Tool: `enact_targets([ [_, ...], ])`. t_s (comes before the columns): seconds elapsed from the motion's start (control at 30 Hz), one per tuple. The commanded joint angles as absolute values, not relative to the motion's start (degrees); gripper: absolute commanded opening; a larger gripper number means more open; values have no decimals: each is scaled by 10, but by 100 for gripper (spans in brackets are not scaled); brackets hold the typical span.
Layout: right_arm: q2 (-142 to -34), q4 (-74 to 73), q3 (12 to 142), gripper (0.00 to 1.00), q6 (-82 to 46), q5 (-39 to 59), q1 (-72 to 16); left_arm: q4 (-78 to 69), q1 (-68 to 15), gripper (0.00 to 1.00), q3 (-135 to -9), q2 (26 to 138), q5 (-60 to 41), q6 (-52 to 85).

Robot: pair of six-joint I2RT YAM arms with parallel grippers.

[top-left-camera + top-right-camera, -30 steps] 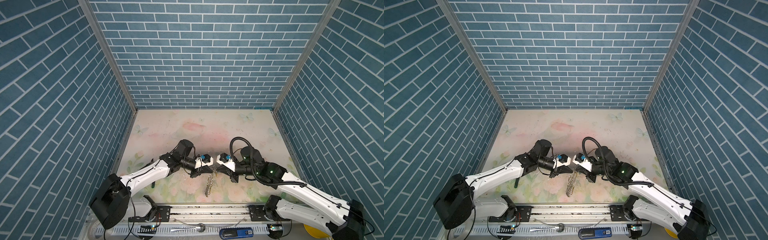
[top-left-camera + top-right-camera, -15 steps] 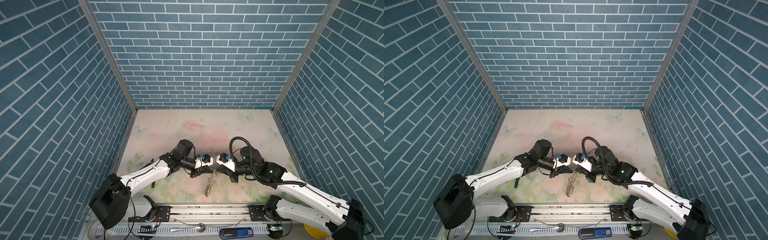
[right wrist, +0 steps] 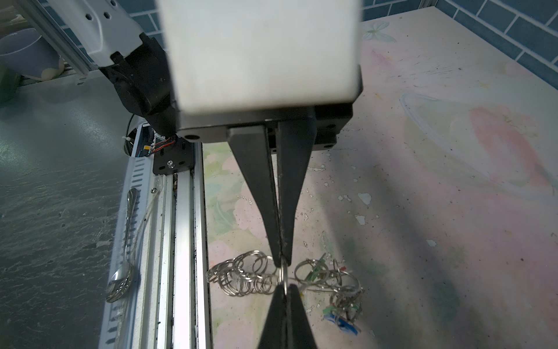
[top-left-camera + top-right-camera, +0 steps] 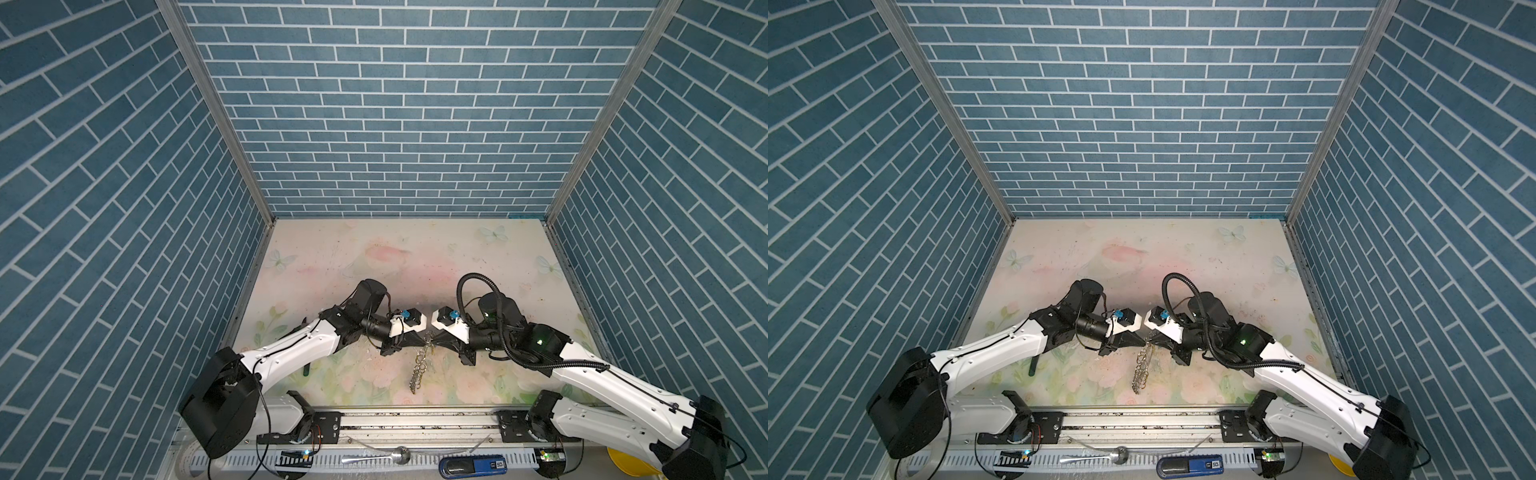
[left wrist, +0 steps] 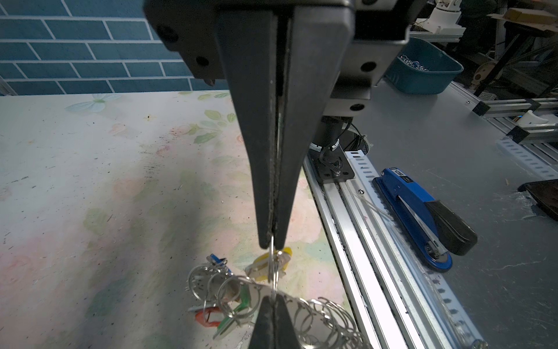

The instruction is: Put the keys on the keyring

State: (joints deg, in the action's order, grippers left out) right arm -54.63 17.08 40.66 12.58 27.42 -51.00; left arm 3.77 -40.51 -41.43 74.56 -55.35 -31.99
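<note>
My left gripper (image 4: 423,342) and right gripper (image 4: 434,341) meet tip to tip low over the table's front middle. Each is shut on the same silver ring (image 5: 273,267) of the keyring (image 4: 419,370). The keyring shows as a chain of small silver rings trailing toward the front rail, seen in both top views (image 4: 1141,370). In the left wrist view my left gripper (image 5: 272,299) faces the right gripper (image 5: 272,241). Keys lie around the ring with yellow (image 5: 262,263), blue (image 5: 218,260), red (image 5: 208,318) and green (image 5: 234,315) tags. The right wrist view shows the keys (image 3: 341,290) beside my right gripper (image 3: 285,287).
An aluminium rail (image 4: 415,419) runs along the table's front edge. A blue stapler (image 4: 471,464) and a spoon (image 4: 386,457) lie in front of it. A teal bin (image 5: 422,71) stands off the table. Blue brick walls close in three sides.
</note>
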Motion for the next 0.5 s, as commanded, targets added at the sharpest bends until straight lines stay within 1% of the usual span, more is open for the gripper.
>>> enact_targets([
  [0.0, -543, 156, 418, 0, 162, 283, -518, 36, -403, 0, -419, 750, -567, -325],
  [0.23, -560, 164, 427, 0, 180, 273, -529, 37, -403, 0, -420, 750, -567, -325],
  [0.47, -535, 177, 416, 0, 199, 275, -533, 37, -403, 0, -420, 749, -565, -324],
])
